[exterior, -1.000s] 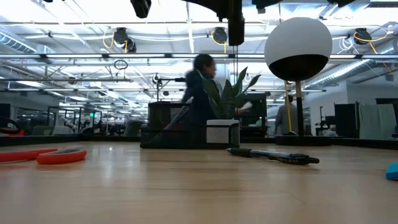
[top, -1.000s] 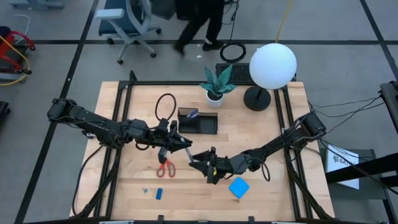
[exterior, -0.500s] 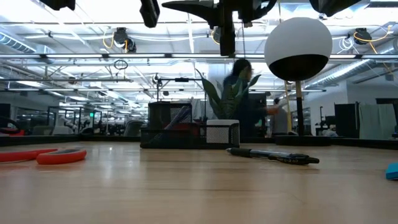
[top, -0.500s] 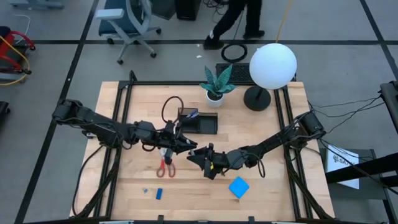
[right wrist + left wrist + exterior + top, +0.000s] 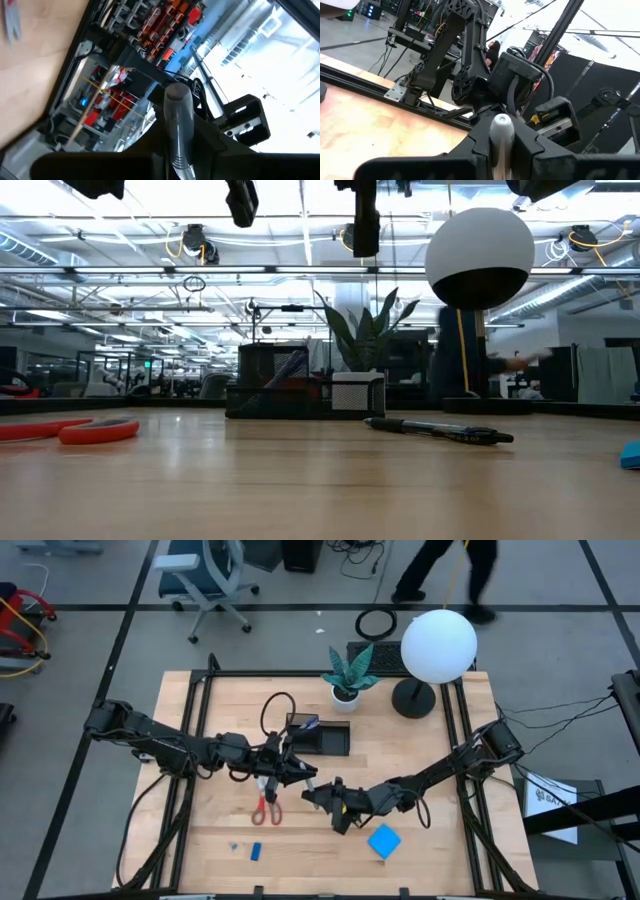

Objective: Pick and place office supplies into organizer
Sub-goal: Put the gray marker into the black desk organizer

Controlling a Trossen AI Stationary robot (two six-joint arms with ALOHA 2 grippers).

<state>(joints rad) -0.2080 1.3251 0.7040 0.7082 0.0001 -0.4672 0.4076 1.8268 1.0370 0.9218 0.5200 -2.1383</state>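
Near the middle of the table [image 5: 420, 755], both grippers meet on one grey pen [image 5: 501, 131]. The left gripper [image 5: 305, 778] is clamped on one end, the right gripper [image 5: 322, 796] on the other [image 5: 176, 107]. The pen's long axis runs between them, aslant to the table's edges, lifted off the wood beside the organizer [image 5: 319, 735]. The scissors [image 5: 266, 807] lie nearer the front edge, handles pointing to it.
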